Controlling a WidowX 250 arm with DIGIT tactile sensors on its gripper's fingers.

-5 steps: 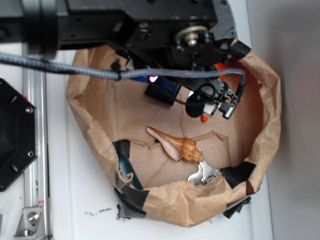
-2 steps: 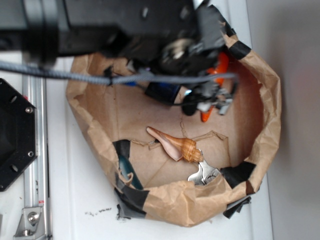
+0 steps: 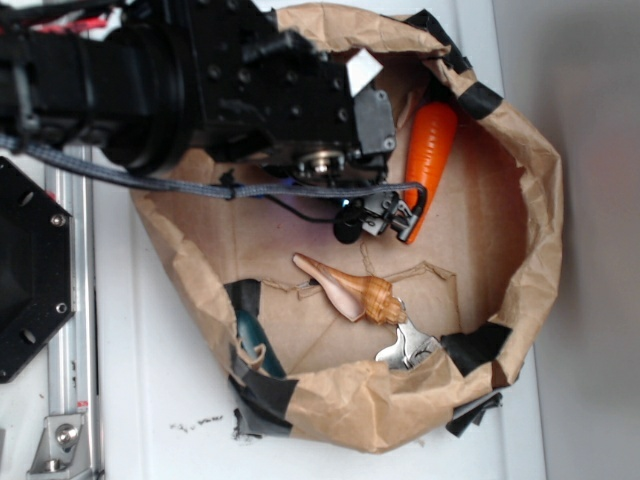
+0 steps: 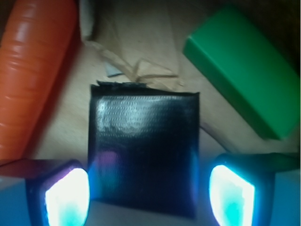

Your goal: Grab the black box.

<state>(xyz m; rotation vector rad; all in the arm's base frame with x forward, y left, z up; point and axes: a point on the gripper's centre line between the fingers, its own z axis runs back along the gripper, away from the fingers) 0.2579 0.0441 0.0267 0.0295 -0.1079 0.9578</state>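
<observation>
**Over the box now**

Down in the crumpled brown paper bag [image 3: 520,180], the gripper [image 4: 149,195] has shifted aside since a second ago, uncovering the orange plastic carrot [image 3: 430,150]. Jaws spread wide, glowing pads [image 4: 68,197] either side of the small flat glossy black box [image 4: 143,150]. Green rectangular block [image 4: 242,70] sits nearby.

One black box [image 4: 143,150], one green block [image 4: 240,70], one carrot [image 3: 428,150], one seashell [image 3: 350,287].

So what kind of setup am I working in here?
Looks like a lab tabletop robot rig, not a home: a taped brown paper bin on a white table, an aluminium rail, and assorted test props such as a toy carrot and a seashell.
</observation>
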